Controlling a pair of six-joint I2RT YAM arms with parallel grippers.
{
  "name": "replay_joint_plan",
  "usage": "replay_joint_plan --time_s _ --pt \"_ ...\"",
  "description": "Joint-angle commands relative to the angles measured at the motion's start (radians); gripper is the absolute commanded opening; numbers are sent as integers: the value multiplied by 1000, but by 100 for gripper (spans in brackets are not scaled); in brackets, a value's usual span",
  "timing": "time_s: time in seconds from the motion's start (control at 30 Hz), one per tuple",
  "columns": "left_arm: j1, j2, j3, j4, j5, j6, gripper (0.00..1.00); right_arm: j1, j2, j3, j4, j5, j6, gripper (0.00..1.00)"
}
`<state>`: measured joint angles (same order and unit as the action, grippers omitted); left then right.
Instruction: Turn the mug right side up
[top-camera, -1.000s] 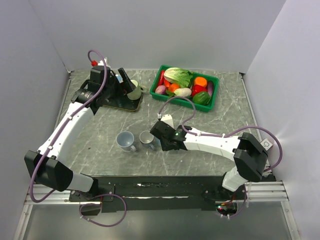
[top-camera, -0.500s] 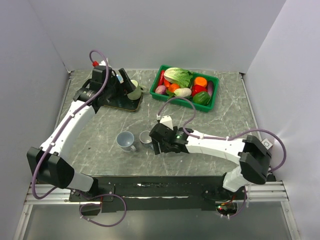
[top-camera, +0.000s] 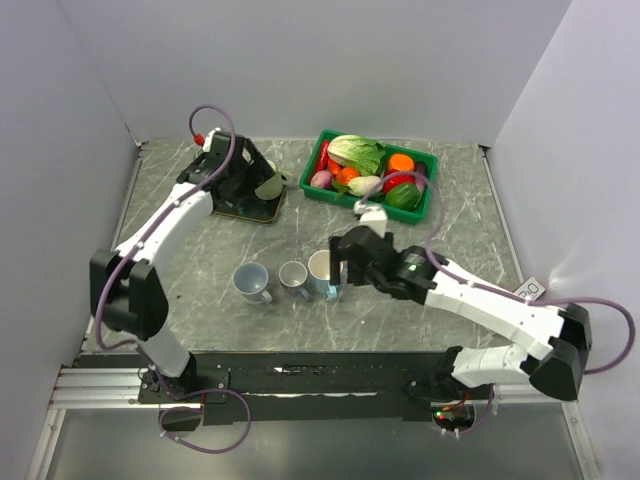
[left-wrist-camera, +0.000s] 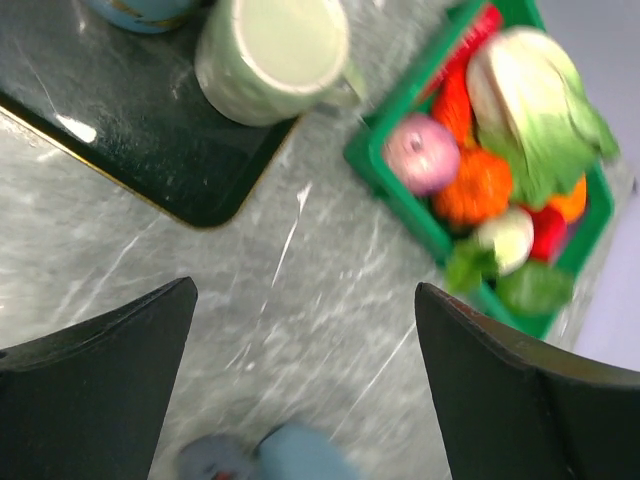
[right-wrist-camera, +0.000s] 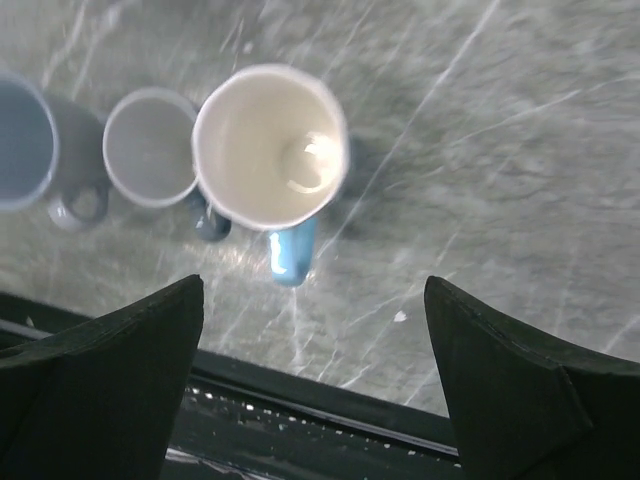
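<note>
A light blue mug (top-camera: 322, 272) with a white inside (right-wrist-camera: 270, 145) stands upright on the marble table, mouth up, its blue handle (right-wrist-camera: 292, 250) pointing to the front edge. It ends a row with a small grey mug (top-camera: 293, 276) and a grey-blue mug (top-camera: 250, 282), both upright. My right gripper (top-camera: 342, 266) hangs just above it, open and empty (right-wrist-camera: 312, 282). My left gripper (top-camera: 255, 172) is open and empty (left-wrist-camera: 305, 288) at the back left, beside a pale green mug (left-wrist-camera: 272, 55) on a black tray (left-wrist-camera: 150, 150).
A green basket (top-camera: 428, 190) of vegetables stands at the back right and also shows in the left wrist view (left-wrist-camera: 372, 160). A blue cup (left-wrist-camera: 140, 10) sits on the tray left of the green mug. The table's front rail (right-wrist-camera: 300, 400) lies in front of my right fingers.
My right gripper has opened, let go of the light blue mug and lifted away to the right, leaving it upright. My left arm has moved down over the tray.
</note>
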<state>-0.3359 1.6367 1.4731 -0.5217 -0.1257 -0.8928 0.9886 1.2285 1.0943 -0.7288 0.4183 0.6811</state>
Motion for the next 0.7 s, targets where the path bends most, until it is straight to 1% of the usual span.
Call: replay_joint_plan --time_s 0.0,0.07,0.1,0.17,0.2,0.27,0.43,0.53,0.67 --pt "-2 99 81 34 -101 -243 96 -105 -95 16 -11 10 -5 97" --pt "-14 142 130 16 -147 -300 96 -148 -125 3 -9 -6 -11 97" --pt "-18 185 148 11 -166 -354 96 -156 -133 -1 -9 -4 -12 97" --pt "-31 231 205 14 -193 -397 96 -172 -152 -11 -17 -1 -15 97" --pt "-37 280 229 -4 -209 -446 96 -183 -156 -14 -21 -1 -17 97" --pt "-48 333 305 -8 -225 -477 96 -192 -168 -19 -41 4 -17 97" --pt "-61 524 528 -118 -285 -578 96 -234 -193 -28 -75 23 -35 97" --pt "-61 598 588 -150 -307 -623 96 -263 -218 -37 -87 27 -48 97" --pt "-63 629 573 -147 -328 -673 96 -295 -248 -48 -104 27 -61 97"
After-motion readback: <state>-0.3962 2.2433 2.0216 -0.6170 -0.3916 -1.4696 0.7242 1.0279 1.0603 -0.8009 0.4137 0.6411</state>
